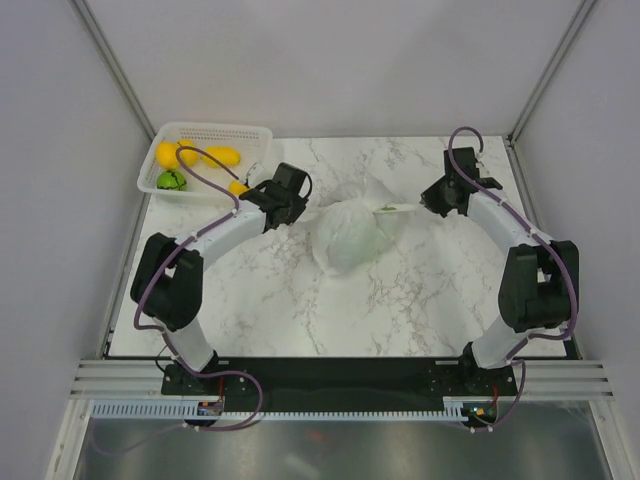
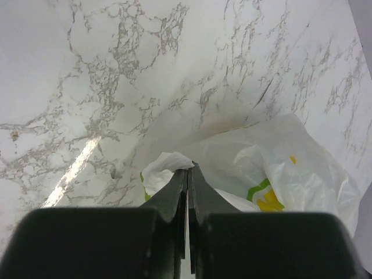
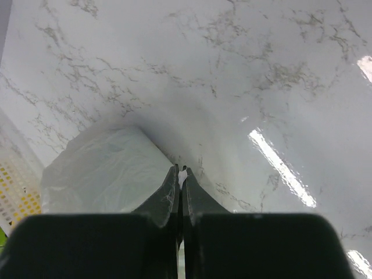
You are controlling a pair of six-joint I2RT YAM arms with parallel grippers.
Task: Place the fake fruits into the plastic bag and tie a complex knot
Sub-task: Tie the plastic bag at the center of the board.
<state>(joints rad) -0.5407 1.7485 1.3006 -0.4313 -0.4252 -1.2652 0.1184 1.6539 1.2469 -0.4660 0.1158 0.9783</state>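
Marble-pattern white bench. Lying on it: plastic bag near centre; white perforated basket at far-left corner.

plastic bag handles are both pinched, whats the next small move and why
Probably let go of the handles: left gripper and right gripper are each shut on one, held at opposite sides, though no knot shows yet.

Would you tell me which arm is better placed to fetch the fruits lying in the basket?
Left. The basket holding the fake fruits sits beside the left gripper; the right gripper is beyond the plastic bag. Both are shut on it, so left would have to release first.
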